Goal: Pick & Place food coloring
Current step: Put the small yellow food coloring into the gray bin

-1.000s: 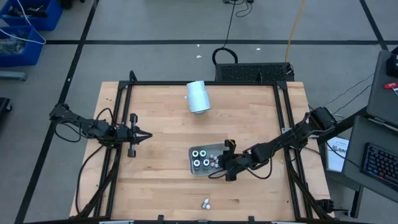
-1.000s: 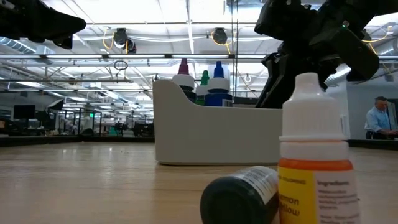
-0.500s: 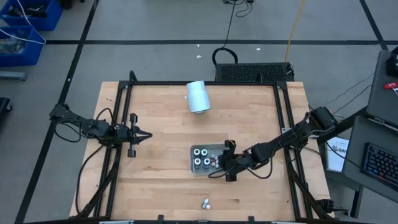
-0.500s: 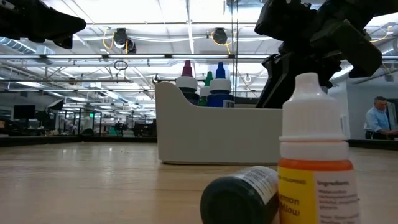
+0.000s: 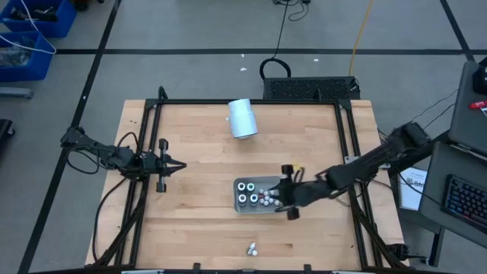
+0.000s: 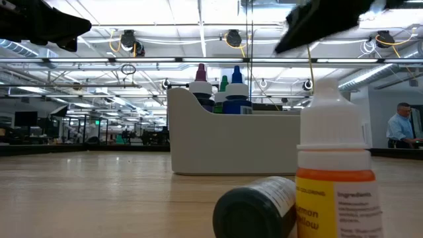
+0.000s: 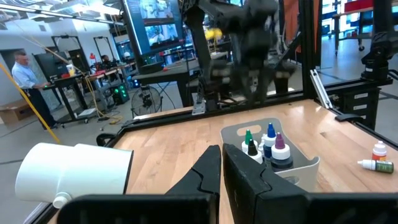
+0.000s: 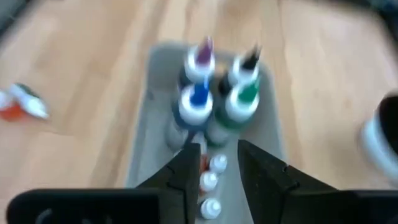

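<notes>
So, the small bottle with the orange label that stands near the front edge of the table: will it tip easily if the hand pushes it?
Probably yes. The orange-label bottle stands upright, tall on a narrow base, so a push near its white cap would likely topple it. It looks like light plastic, so it may also slide on the smooth wooden table. The dark bottle beside it lies on its side and could roll.

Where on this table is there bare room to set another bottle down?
Bare wood lies between the left gripper and the grey tray, and across the corner beyond the white cylinder. It is crowded at the tray, where the right gripper hovers, and beside the two loose bottles by the near edge.
</notes>
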Controlling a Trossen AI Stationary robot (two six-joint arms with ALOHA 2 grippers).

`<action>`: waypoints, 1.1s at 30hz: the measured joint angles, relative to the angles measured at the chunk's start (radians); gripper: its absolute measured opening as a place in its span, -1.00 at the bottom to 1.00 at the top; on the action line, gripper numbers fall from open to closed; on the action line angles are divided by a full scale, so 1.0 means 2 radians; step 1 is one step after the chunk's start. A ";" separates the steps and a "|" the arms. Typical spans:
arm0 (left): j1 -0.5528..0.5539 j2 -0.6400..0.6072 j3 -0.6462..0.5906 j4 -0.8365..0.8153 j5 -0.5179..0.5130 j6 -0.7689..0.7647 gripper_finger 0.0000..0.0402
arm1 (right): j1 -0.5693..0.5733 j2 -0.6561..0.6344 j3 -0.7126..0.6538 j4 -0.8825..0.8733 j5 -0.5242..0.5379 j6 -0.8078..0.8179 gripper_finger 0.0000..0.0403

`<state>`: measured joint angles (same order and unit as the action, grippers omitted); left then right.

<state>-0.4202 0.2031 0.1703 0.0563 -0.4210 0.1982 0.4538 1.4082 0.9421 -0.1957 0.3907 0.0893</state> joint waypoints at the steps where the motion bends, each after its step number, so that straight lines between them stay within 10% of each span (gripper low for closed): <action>1: 0.000 0.000 0.000 0.000 0.000 0.000 -0.87 | 0.004 -0.019 0.000 -0.001 0.001 -0.015 -0.54; 17: 0.000 0.000 0.000 0.002 -0.012 -0.028 -0.87 | 0.003 -0.412 -0.330 0.232 -0.036 -0.041 -0.97; 33: 0.000 0.128 0.003 0.126 0.006 0.016 -0.87 | -0.001 -0.465 -0.440 0.305 -0.026 -0.077 -0.99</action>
<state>-0.4202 0.4595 0.1755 0.3080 -0.4082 0.2295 0.4513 0.4774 0.0616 0.4150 0.3388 -0.0653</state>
